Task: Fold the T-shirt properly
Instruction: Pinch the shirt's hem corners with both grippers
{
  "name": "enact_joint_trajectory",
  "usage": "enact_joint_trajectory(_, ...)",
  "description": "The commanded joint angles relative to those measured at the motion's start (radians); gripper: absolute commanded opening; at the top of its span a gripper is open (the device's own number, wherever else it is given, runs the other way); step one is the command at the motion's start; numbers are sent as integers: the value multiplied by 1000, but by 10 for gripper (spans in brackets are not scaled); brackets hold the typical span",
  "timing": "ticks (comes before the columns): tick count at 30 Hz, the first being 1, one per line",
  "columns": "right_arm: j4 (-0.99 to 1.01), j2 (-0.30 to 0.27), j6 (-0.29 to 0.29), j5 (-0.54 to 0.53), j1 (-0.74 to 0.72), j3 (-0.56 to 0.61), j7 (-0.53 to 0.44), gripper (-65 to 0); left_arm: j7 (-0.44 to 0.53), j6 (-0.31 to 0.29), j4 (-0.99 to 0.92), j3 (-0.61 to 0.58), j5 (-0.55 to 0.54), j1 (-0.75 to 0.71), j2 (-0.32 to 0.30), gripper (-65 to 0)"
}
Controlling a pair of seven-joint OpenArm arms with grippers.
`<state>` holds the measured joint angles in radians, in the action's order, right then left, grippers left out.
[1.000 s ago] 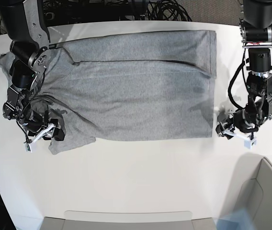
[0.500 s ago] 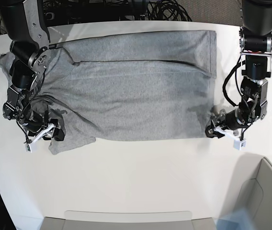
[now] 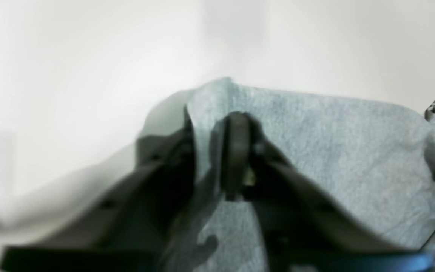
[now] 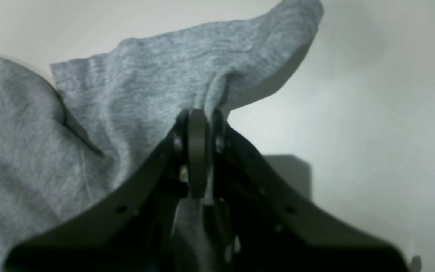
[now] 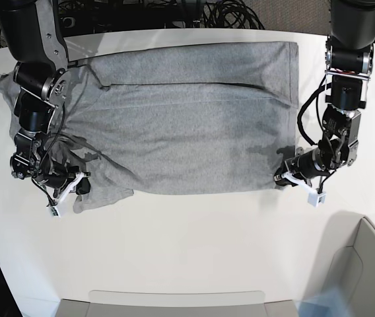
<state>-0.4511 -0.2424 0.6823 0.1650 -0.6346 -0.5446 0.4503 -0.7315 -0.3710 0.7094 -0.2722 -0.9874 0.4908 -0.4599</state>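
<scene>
Both my grippers, left gripper point(image 5: 284, 176) and right gripper point(image 5: 80, 186), pinch T-shirt point(image 5: 187, 119) edges; thin bites could slip when lifting.

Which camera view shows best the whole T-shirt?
The base view: the T-shirt lies spread on the table, edges visible. The right wrist view shows only bunched cloth pinched by the right gripper; the left wrist view, blurred, only part of the T-shirt, with the corner pinched by the left gripper.
</scene>
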Motion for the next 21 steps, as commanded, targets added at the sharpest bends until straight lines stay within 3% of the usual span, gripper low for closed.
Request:
enact_joint_trajectory(1, -12, -15, 16, 3, -44, 1, -5, -650, -49, 14, 0, 23, 25, 9, -10, -650)
enact_joint_trajectory(4, -12, -19, 16, 3, -77, 1, -5, -650, -66, 14, 3, 115, 28, 3, -10, -650)
enact_joint_trajectory(10, -12, -22, 16, 3, -132, 1, -5, -650, -124, 17, 131, 181, 29, -1, -12, -650)
enact_joint_trajectory(16, -13, -47, 16, 3, -161, 1, 2, -650, -195, 183, 333, 192, 29, -39, -32, -650)
enact_joint_trajectory(21, -51, -79, 16, 1, -152, -4, 5, -650, -233, 220, 458, 193, 28, -100, -44, -650)
